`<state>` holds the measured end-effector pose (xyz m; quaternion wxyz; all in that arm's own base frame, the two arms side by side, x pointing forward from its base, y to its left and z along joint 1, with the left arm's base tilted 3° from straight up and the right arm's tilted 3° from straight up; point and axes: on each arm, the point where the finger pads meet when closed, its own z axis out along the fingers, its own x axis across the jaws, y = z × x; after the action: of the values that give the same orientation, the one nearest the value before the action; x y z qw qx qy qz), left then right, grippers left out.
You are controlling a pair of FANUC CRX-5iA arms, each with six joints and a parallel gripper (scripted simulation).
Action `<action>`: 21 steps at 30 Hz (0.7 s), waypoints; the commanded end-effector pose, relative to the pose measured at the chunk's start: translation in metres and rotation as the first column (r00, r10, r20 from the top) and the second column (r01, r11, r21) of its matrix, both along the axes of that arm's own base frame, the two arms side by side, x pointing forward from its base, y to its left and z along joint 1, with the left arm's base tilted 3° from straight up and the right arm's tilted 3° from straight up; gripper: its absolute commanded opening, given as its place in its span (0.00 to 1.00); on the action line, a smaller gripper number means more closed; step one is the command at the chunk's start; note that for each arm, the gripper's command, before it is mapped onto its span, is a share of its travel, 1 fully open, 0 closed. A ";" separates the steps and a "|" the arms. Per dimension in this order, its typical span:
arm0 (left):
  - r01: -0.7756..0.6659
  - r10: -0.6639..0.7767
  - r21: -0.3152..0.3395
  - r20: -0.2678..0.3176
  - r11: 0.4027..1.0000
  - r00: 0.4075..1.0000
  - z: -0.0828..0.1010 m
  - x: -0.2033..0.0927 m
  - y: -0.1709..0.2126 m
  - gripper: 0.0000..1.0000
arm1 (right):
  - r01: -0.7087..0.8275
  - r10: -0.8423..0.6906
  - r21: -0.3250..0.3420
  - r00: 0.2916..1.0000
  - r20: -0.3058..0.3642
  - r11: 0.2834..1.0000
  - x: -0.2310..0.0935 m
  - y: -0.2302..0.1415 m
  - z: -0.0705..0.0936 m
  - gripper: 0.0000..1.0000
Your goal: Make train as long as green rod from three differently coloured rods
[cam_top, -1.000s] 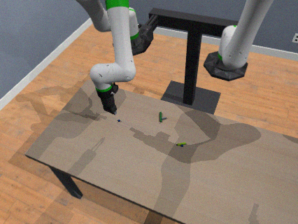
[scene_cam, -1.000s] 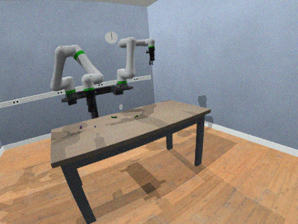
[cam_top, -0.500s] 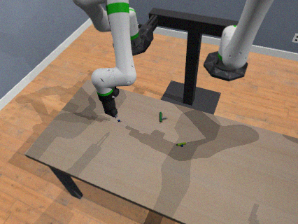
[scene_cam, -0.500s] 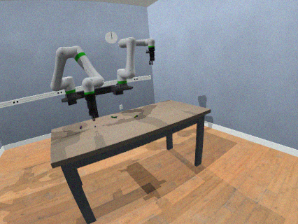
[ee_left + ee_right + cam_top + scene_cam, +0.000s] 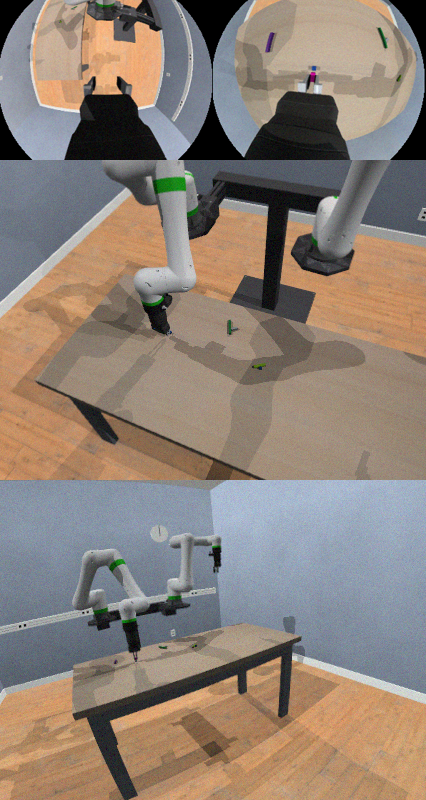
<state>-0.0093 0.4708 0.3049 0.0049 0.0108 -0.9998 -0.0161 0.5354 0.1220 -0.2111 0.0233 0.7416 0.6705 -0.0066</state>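
Landmark: blue rod [image 5: 314, 68], short and block-like, on the table [image 5: 300, 410] [image 5: 235, 652] [image 5: 57, 64] [image 5: 338, 118].

Item, right gripper [image 5: 169, 333] [image 5: 135, 659] [image 5: 311, 81]: fingers drawn narrow, closed on the magenta rod [image 5: 313, 77]; tips low over the table, just beside the blue rod. Pads pale, body black.

Item, magenta rod: between those fingertips, one end pointing at the blue rod, roughly in line with it, a small gap between the two. Whether it touches the table, cannot tell.

Item, left gripper [image 5: 216, 570] [image 5: 106, 81]: fingers wide open, nothing between them; raised high, well apart from the blue rod.

Item, purple rod [image 5: 115, 662] [image 5: 269, 42]: long, slim, lying apart from the blue rod, up and to its left in the right wrist view.

Item, green rod [image 5: 229, 327] [image 5: 163, 647] [image 5: 382, 38]: long, straight, well apart from the blue rod, up and to its right in that view. A small grey rod [image 5: 235, 329] [image 5: 387, 39] sits close against its side, pointing away from it and obstructing that flank.

Item, lime rod [image 5: 259, 365] [image 5: 194, 645] [image 5: 399, 78]: far to the blue rod's right in the same view, a small dark-blue piece [image 5: 260, 368] close by, too small to identify.

Surfaces: tabletop matt, beige-brown, fine-grained, crossed by arm shadows; rods plain-coloured, straight-edged.

right claw [image 5: 168, 333] [image 5: 135, 659] [image 5: 312, 81] lower, nearer the blue rod [image 5: 314, 68]
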 end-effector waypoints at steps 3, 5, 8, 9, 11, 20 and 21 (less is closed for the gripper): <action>0.000 0.000 0.002 0.000 1.000 1.000 0.001 0.000 0.000 1.00 | 0.000 0.000 0.001 1.000 0.002 1.000 0.001 0.000 -0.005 0.24; 0.000 0.000 0.002 0.000 1.000 1.000 0.001 0.000 0.000 1.00 | 0.000 0.000 0.001 1.000 0.002 1.000 0.002 0.000 -0.006 0.24; 0.000 0.000 0.002 0.000 1.000 1.000 0.001 0.000 0.000 1.00 | 0.000 0.000 0.001 1.000 0.002 1.000 0.002 0.000 -0.006 0.24; 0.000 0.000 0.002 0.000 1.000 1.000 0.001 0.000 0.000 1.00 | 0.000 0.000 0.001 1.000 0.002 1.000 0.002 0.000 -0.006 0.24; 0.000 0.000 0.002 0.000 1.000 1.000 0.001 0.000 0.000 1.00 | 0.000 0.000 0.001 1.000 0.002 1.000 0.002 0.000 -0.006 0.24; 0.000 0.000 0.002 0.000 1.000 1.000 0.001 0.000 0.000 1.00 | 0.000 0.000 0.001 1.000 0.002 1.000 0.002 0.000 -0.006 0.24; 0.000 0.000 0.002 0.000 1.000 1.000 0.001 0.000 0.000 1.00 | 0.000 0.000 0.001 1.000 0.002 1.000 0.002 0.000 -0.006 0.24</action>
<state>-0.0093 0.4708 0.3049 0.0049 0.0108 -0.9998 -0.0161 0.5359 0.1218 -0.2180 0.0233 0.7416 0.6705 -0.0065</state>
